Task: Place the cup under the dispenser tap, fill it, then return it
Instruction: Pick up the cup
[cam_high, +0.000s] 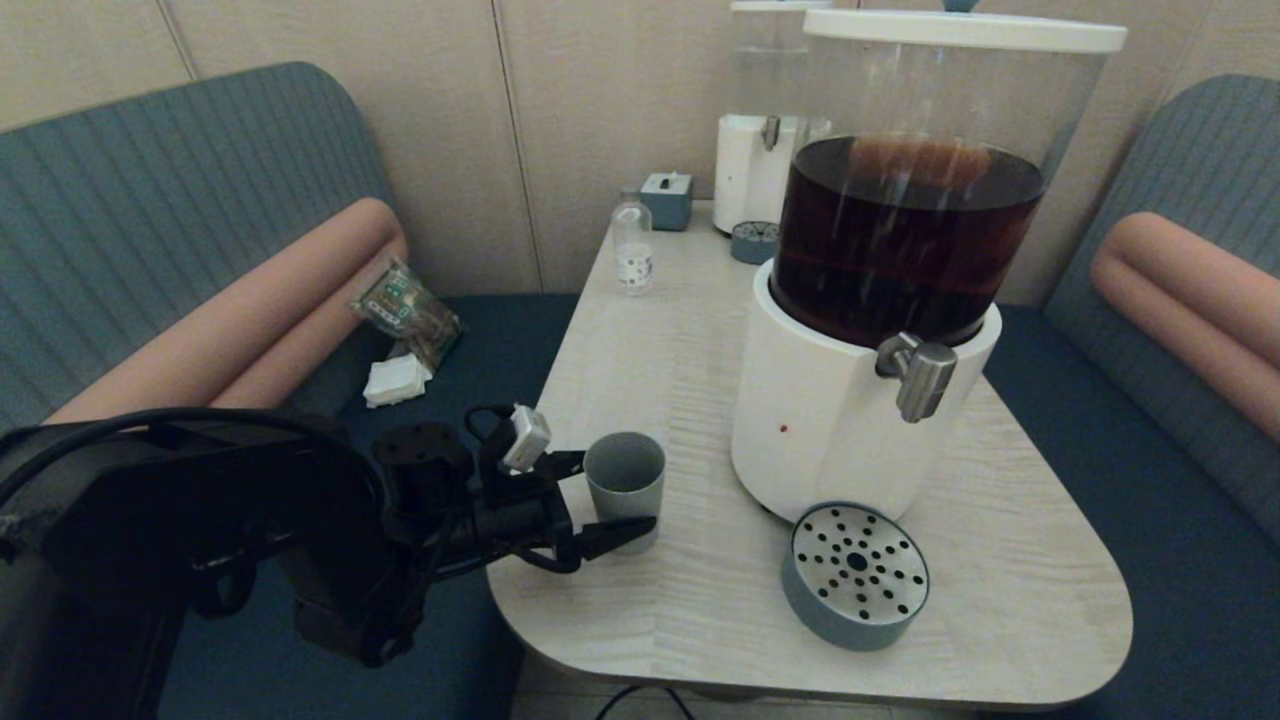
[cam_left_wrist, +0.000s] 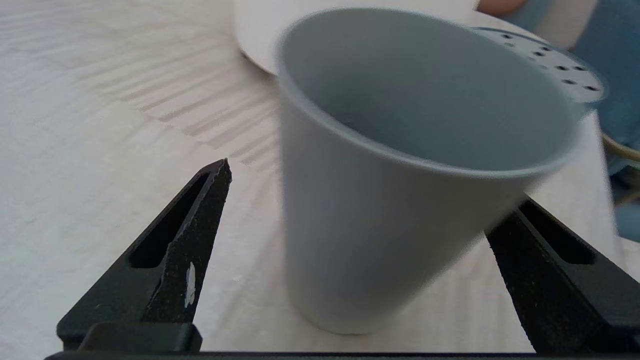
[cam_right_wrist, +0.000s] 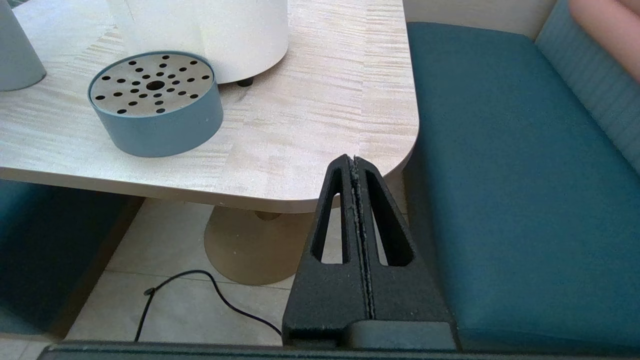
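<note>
Low and left of centre in the head view, the left gripper (cam_high: 607, 503) reaches in over the left edge of the table (cam_high: 690, 610) with its fingers spread wide on either side of the cup (cam_high: 625, 487). That spread makes sense: the cup is a tapered tumbler, wider at the rim than at the foot, and the fingers need room to pass the wall before they close. In the left wrist view the cup (cam_left_wrist: 400, 200) fills the middle of the frame between the two black fingers (cam_left_wrist: 170, 270); the one toward the frame's right appears to be at or very near the wall, while a clear gap shows beside the other, though the motion smear on the cup makes contact hard to judge. The cup looks empty and stands upright on the table, not lifted.

Right of centre in the head view, the dispenser tap (cam_high: 920, 375) juts from the white base below the dark liquid, and the drip tray (cam_high: 855, 577) sits below and slightly left of it, well apart from the cup. So the cup is not yet under the spout, and the grasp comes first.

The right gripper (cam_right_wrist: 356, 170) hangs parked beyond the table's lower right corner, above the floor beside the bench seat (cam_right_wrist: 500, 175), its fingers pressed together on nothing.
</note>
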